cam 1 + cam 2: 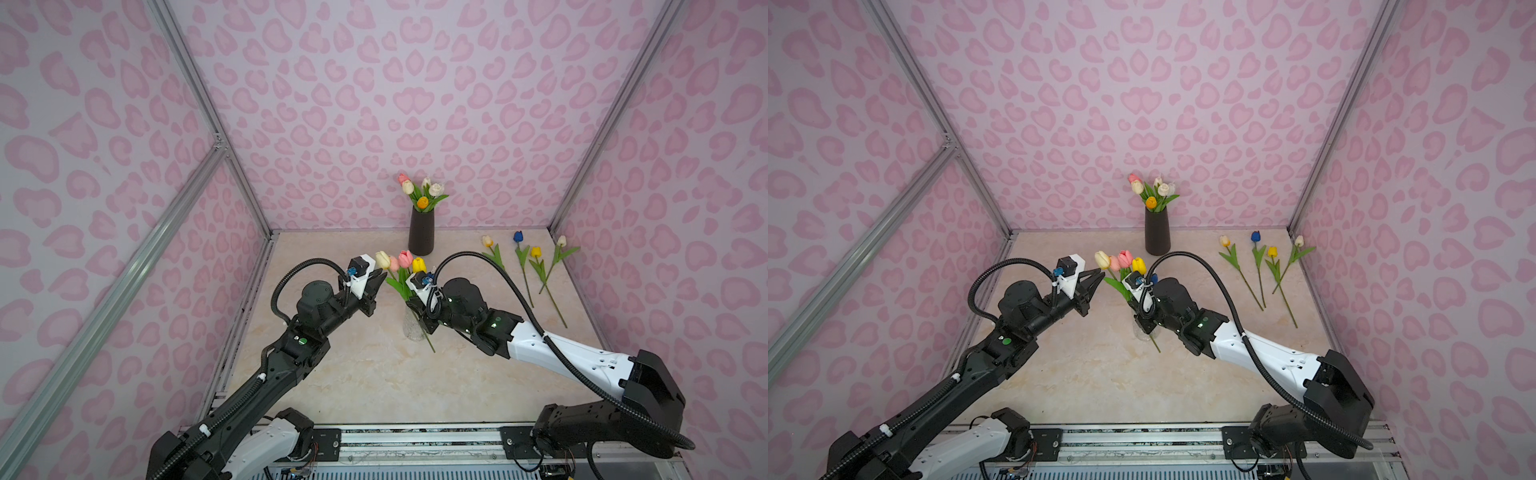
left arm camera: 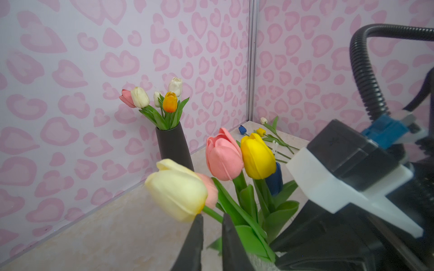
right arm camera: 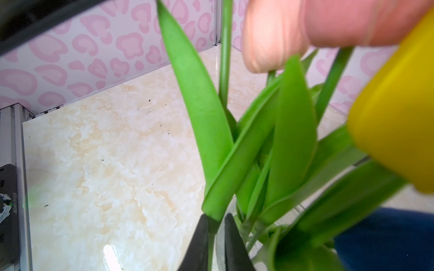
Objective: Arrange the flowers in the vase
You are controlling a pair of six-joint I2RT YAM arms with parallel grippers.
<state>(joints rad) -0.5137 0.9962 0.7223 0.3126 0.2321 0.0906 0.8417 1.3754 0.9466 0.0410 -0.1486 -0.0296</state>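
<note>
Hiding the glass vase: the right arm's wrist is covering most of the glass vase [image 1: 413,331] in both top views, leaving only its lower part showing.
Blue tulip: the blue tulip [image 2: 274,181] is sitting low in the glass vase, half tucked behind the yellow head and the right arm's camera.
Right gripper: the right gripper [image 3: 216,219] is pinching a green stem [image 3: 211,237] just beside the glass vase's rim; that stem is running down outside the glass.
Left gripper: the left gripper [image 2: 212,217] is showing narrow jaws, tips at the stem of the cream tulip [image 2: 176,190] leaning outside the glass vase; whether they are gripping it, I cannot tell.
Flowers: four flowers [image 1: 406,258] are standing in the glass vase; four loose tulips [image 1: 536,266] are lying flat well to its right; more are filling the black vase [image 1: 421,235] behind it.
Table: the marbled cream table [image 1: 353,374] is stretching open in front of the glass vase.
Room: pink heart-print walls [image 1: 374,104] are closing in three sides.
Edges: an aluminium rail [image 1: 415,434] is running along the front edge, well apart from the glass vase.
</note>
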